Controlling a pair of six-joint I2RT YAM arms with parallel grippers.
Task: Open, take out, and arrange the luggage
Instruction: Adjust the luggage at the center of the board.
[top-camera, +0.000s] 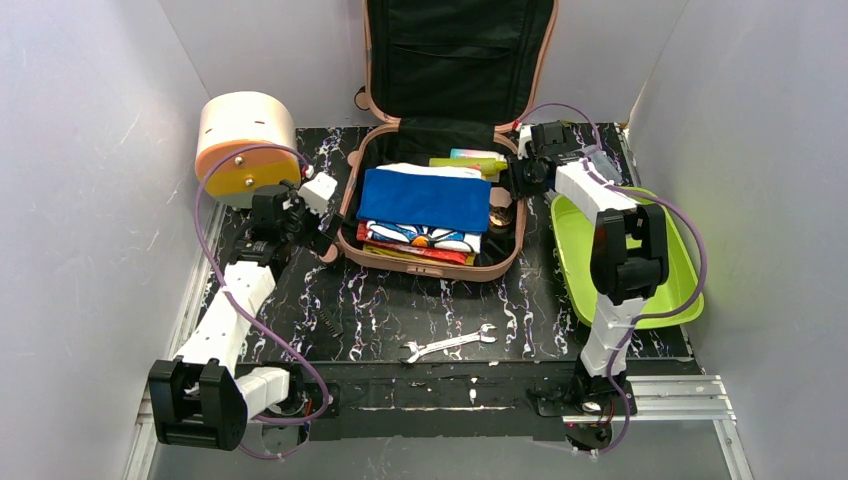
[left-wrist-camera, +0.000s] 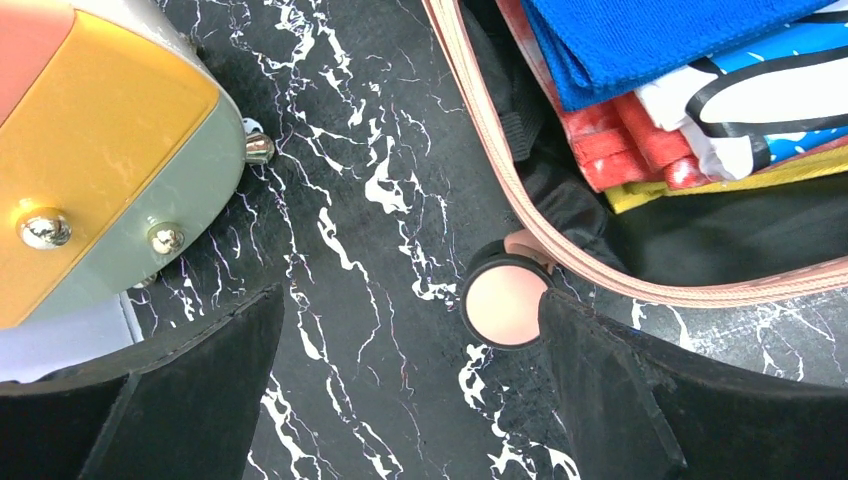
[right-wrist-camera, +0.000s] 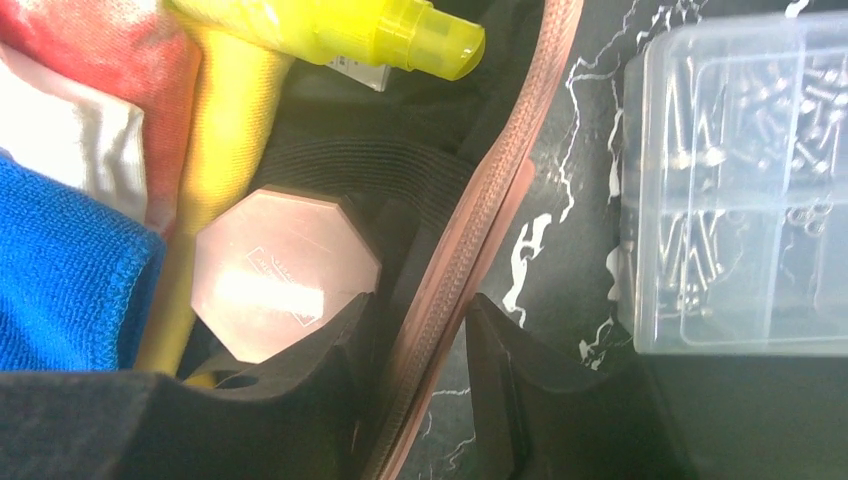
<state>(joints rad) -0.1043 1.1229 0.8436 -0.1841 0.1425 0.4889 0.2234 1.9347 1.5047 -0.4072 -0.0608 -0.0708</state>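
The salmon-pink luggage (top-camera: 440, 270) lies open at the back middle, its black-lined lid upright. Inside are a folded blue cloth (top-camera: 425, 198) on a stack of colourful clothes, a yellow-green bottle (right-wrist-camera: 330, 30) and an octagonal pink-topped jar (right-wrist-camera: 280, 270). My right gripper (top-camera: 512, 180) is at the right wall. Its jaws (right-wrist-camera: 425, 330) are shut on the zipper rim (right-wrist-camera: 490, 200), one finger inside and one outside. My left gripper (left-wrist-camera: 410, 370) stands wide open above the table, next to the front-left corner wheel (left-wrist-camera: 503, 303), holding nothing.
A cream-and-orange drum box (top-camera: 240, 140) stands at the back left, close to my left gripper. A lime-green tray (top-camera: 585, 250) lies to the right under my right arm. A clear box of screws (right-wrist-camera: 740, 180) sits just outside the right wall. A wrench (top-camera: 450, 343) lies near the front edge.
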